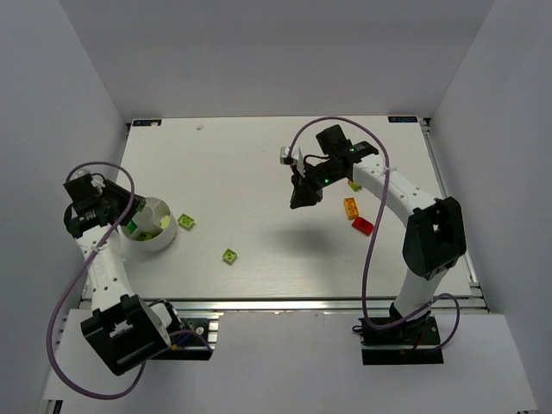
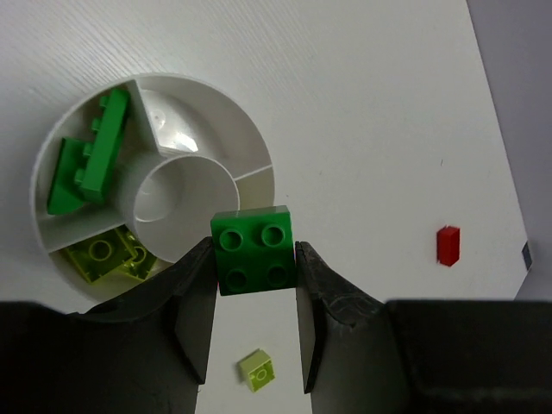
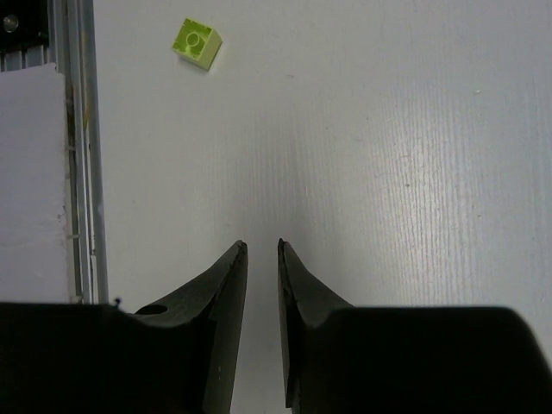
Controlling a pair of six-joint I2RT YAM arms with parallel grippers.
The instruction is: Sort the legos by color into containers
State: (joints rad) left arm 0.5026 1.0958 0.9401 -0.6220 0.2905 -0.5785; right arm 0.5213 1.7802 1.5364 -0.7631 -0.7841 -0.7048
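My left gripper (image 2: 254, 246) is shut on a dark green brick (image 2: 254, 252) and holds it over the near rim of the round white dish (image 2: 216, 112). One compartment holds dark green bricks (image 2: 86, 159), another holds lime bricks (image 2: 110, 255). In the top view the left gripper (image 1: 131, 221) is at the dish (image 1: 166, 237). My right gripper (image 1: 302, 200) hangs over mid-table; its jaws (image 3: 261, 246) stand almost closed with nothing between them. Loose on the table are two lime bricks (image 1: 185, 222) (image 1: 229, 255), an orange brick (image 1: 351, 207), a red brick (image 1: 362, 226) and a yellow-green brick (image 1: 354, 185).
A lime brick (image 2: 259, 369) lies on the table below the left fingers, and the red brick (image 2: 448, 245) lies to the right. In the right wrist view a lime brick (image 3: 197, 40) lies near the table's metal rail (image 3: 78, 155). White walls enclose the table.
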